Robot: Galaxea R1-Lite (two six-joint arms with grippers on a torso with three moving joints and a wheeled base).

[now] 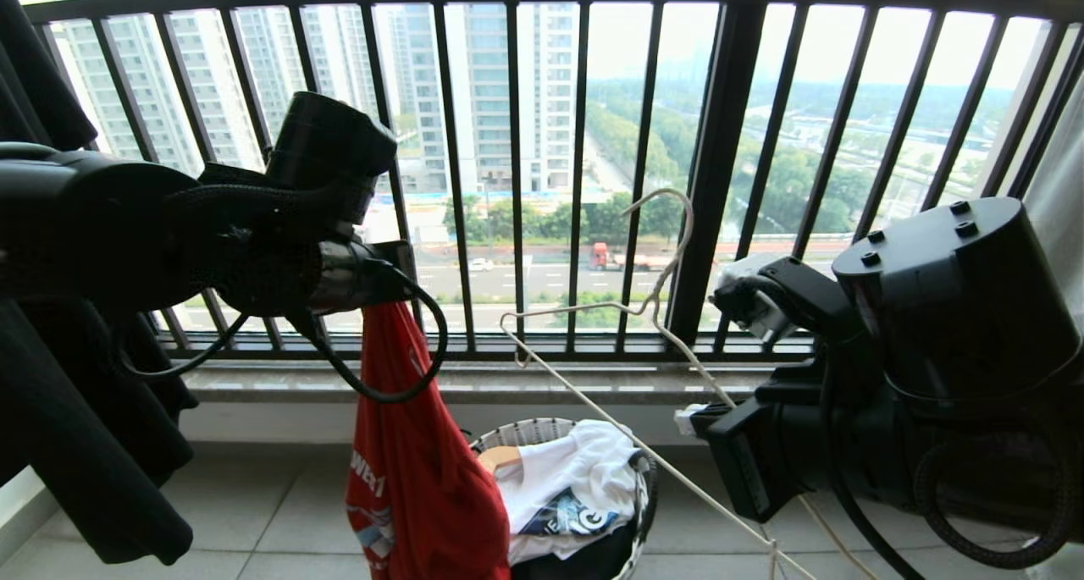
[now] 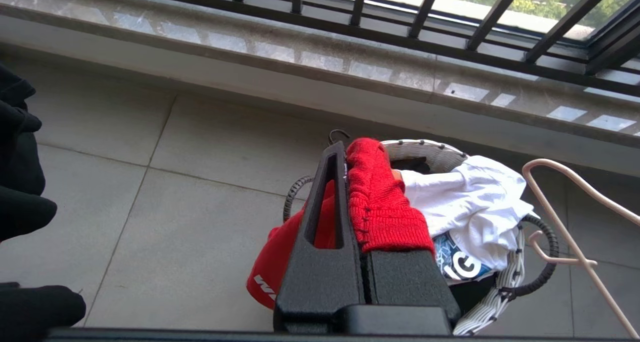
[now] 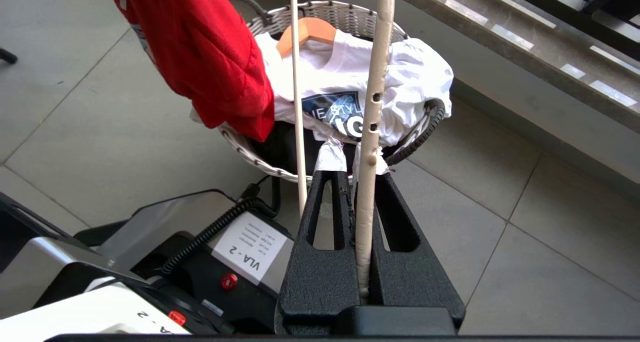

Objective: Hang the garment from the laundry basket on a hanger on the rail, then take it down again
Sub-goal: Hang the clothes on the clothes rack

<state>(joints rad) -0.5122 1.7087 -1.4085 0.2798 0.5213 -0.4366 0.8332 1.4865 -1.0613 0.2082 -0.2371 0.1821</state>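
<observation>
Left pincer [image 2: 367,202]: pressed together on the ribbed collar of the red short-sleeved T-shirt with white lettering [image 1: 419,461], lifted clear of the small round woven basket with white-and-black rim [image 1: 542,432].
Garment position: hangs limp from the left pincer, long axis vertical, its lower part just beside the basket's left edge in the head view; the pinch point sits up at window-sill height.
Right pincer [image 3: 365,182]: pinching one arm of the thin cream-white wire hanger [image 1: 652,309], whose hook points up against the black barred window railing [image 1: 517,174].
Hanger axis: the gripped wire runs diagonally, high towards the garment, low towards the robot's right.
Key relation: the hanger's free shoulder lies between the two pincers, near the shirt's collar, to its right.
Judgement: the next step calls for bringing collar and free shoulder together.
Rail: not in view.
Left in basket: white shirt with blue print [image 1: 567,487].
</observation>
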